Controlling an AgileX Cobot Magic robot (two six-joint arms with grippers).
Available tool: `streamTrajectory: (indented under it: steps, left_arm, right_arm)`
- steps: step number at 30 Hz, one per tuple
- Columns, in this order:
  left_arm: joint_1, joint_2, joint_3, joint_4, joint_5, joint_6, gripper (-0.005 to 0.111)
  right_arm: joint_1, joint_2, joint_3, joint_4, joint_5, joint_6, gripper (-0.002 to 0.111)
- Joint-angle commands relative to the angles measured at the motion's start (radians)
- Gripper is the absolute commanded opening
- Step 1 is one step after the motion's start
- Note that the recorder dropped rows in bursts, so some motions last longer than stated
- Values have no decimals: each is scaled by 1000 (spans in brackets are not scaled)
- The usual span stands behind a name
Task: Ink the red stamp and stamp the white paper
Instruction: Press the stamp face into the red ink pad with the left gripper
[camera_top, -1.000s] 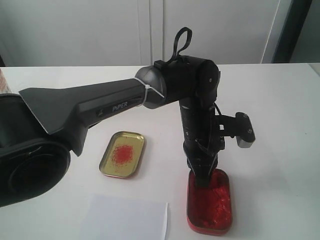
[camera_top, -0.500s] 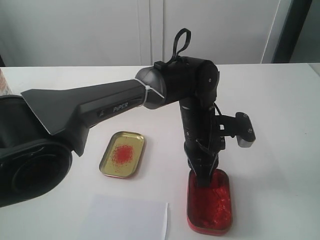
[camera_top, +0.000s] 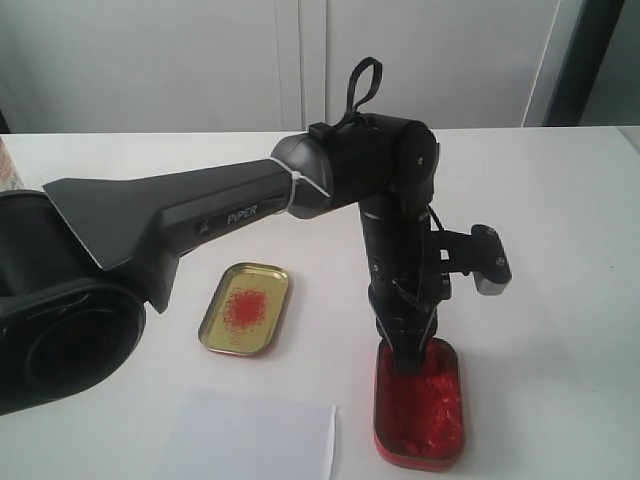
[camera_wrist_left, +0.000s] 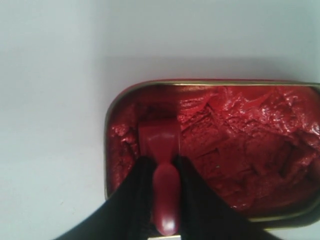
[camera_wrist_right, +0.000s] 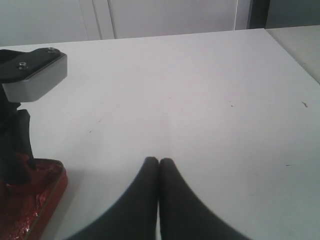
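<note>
The left arm (camera_top: 395, 270) stands over the red tin's (camera_top: 420, 415) far end, barring it. Right of the tin the worktop (camera_top: 560, 300) lies open. The gold tin (camera_top: 245, 308) and white paper (camera_top: 250, 440) sit to its left.

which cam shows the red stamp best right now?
Left wrist view: the red stamp sits held in the left gripper, base in the red ink tin. Exterior view: the gripper hides it. Right wrist view: partly visible at the left edge.

Reaches left arm (camera_top: 200, 215) in from the left past the middle, forearm sloping up, wrist bent straight down. Points left gripper (camera_top: 408, 358) vertically down, both fingers (camera_wrist_left: 139, 176) clamped against the handle of the stamp (camera_wrist_left: 161, 144). Holds right gripper (camera_wrist_right: 159, 162) roughly level, fingertips pressed together with no gap.
</note>
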Motion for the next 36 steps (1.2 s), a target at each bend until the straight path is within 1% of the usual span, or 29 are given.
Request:
streamTrajectory:
  steps: [1, 13, 21, 36]
  left_arm:
    - [-6, 13, 26, 12, 45, 5, 0]
    - [-6, -67, 26, 18, 42, 3, 0]
    - [-6, -111, 26, 16, -16, 3, 0]
    - [-6, -115, 26, 17, -7, 3, 0]
  right_arm:
    - [-3, -4, 6, 1, -15, 4, 0]
    - [-3, -4, 6, 1, -15, 4, 0]
    - [-3, -4, 6, 1, -15, 4, 0]
    - [-3, -4, 6, 1, -15, 4, 0]
